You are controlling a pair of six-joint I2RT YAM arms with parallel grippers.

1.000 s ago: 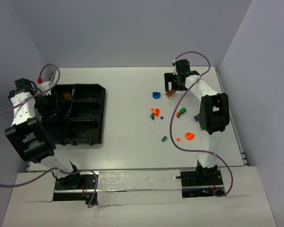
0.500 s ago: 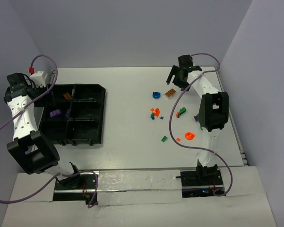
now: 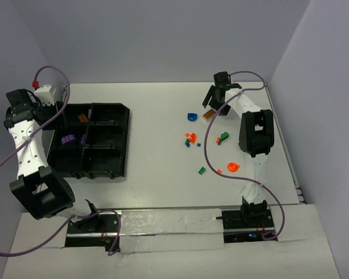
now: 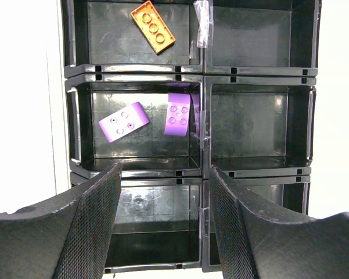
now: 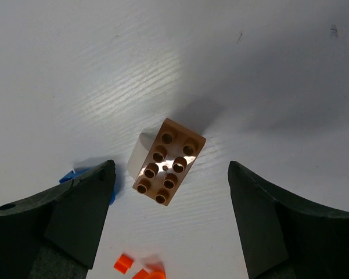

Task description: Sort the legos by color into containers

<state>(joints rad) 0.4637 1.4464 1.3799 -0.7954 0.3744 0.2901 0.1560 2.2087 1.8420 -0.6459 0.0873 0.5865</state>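
Note:
Loose legos lie on the right half of the table: a brown brick (image 3: pixel 208 114), a blue piece (image 3: pixel 191 117), an orange and blue cluster (image 3: pixel 189 139), green pieces (image 3: pixel 223 138) (image 3: pixel 201 170) and an orange rounded piece (image 3: pixel 232 167). My right gripper (image 3: pixel 216 101) (image 5: pixel 169 197) hangs open just above the brown brick (image 5: pixel 168 161), a finger on each side and neither touching it. The black containers tray (image 3: pixel 113 107) holds an orange brick (image 4: pixel 154 34) and two purple bricks (image 4: pixel 123 122) (image 4: pixel 179 114) in separate compartments. My left gripper (image 3: pixel 56 112) (image 4: pixel 165 221) is open and empty above the tray.
A blue piece (image 5: pixel 69 176) shows beside the right gripper's left finger, and small orange bits (image 5: pixel 138 269) lie near the frame bottom. White walls close in the table's back and sides. Purple cables loop from both arms.
The right gripper has come down slightly over the brown brick and its jaws have narrowed a little. The left arm has risen higher above the tray.

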